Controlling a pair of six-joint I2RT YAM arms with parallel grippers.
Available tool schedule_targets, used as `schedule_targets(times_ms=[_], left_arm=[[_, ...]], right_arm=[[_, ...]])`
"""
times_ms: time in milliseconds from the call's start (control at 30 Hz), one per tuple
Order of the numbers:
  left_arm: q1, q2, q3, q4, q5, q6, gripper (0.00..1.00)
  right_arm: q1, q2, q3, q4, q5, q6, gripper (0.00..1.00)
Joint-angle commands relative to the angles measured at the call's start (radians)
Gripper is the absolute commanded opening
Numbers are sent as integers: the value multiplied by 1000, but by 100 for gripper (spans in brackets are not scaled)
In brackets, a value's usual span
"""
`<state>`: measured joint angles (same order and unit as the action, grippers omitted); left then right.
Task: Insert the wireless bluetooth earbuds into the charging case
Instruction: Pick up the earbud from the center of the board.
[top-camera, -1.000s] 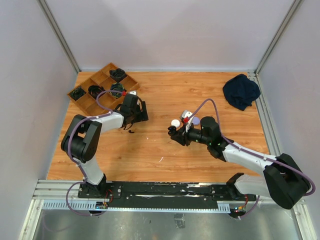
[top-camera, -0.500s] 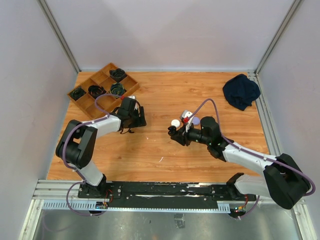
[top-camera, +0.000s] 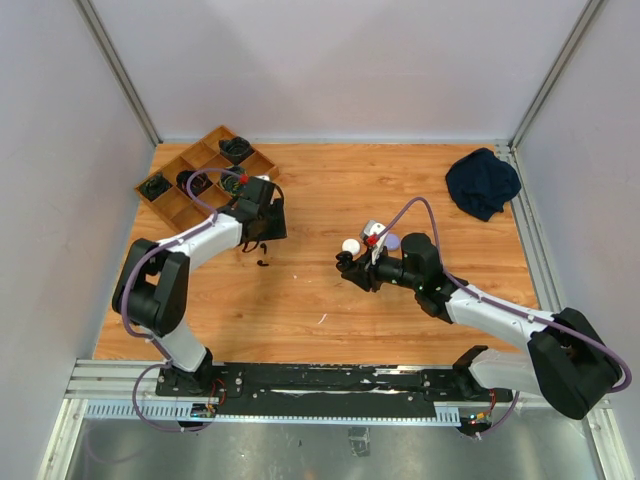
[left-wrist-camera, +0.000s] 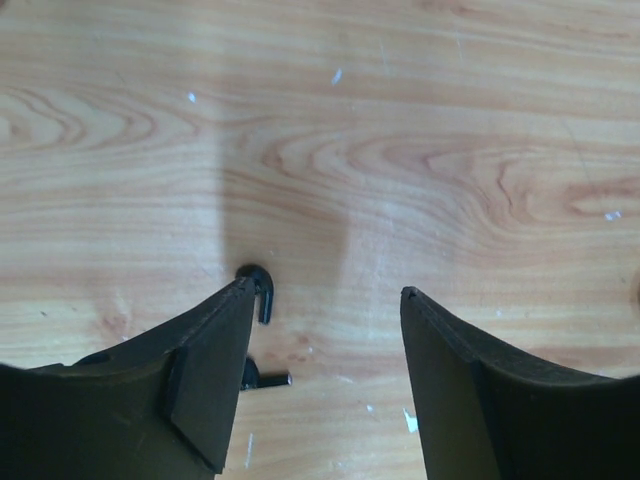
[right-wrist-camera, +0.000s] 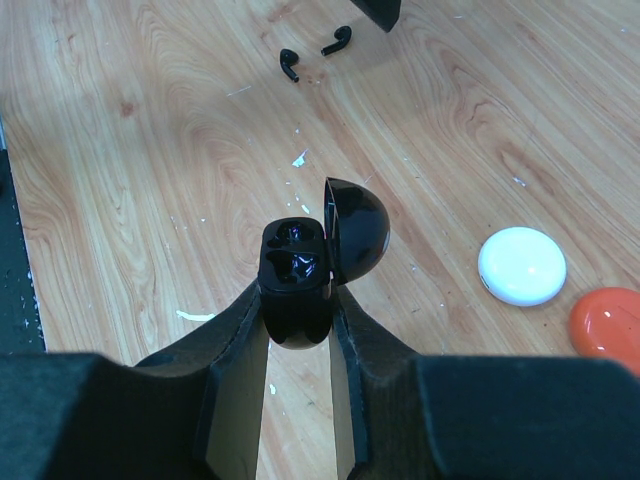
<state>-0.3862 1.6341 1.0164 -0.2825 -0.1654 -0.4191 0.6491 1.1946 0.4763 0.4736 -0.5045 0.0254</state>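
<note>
We found the right pincer (right-wrist-camera: 298, 305) clamped on the black charging case (right-wrist-camera: 293, 262), its lid (right-wrist-camera: 357, 232) swung open. The left pincer (left-wrist-camera: 325, 288) hung spread over the wooden surface (left-wrist-camera: 450, 120) with nothing between its fingers, and the two black earbuds (left-wrist-camera: 263, 293) lay on the wood by one finger's tip, outside the gap. We judged that a good pick meant shifting sideways to centre one bud, then closing gently across its body; we could read no brand or writing anywhere.
</note>
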Motion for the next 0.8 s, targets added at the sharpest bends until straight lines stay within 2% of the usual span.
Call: schedule_targets(times_ms=[0,233,500,767], left_arm=[[7,89,82,-110,-108,42,64],[12,178,137,-161,-114,58,56],[43,216,145,-167,-60,63,41],[43,216,142,-222,-47,69,41]], right_arm=[[-23,-27,-8,13,10,-5,14],[-24,-30,-11,13,12,-6,14],[-23,-32,-11,12,12,-5,14],[-24,-36,-10,12,8,-3,14]])
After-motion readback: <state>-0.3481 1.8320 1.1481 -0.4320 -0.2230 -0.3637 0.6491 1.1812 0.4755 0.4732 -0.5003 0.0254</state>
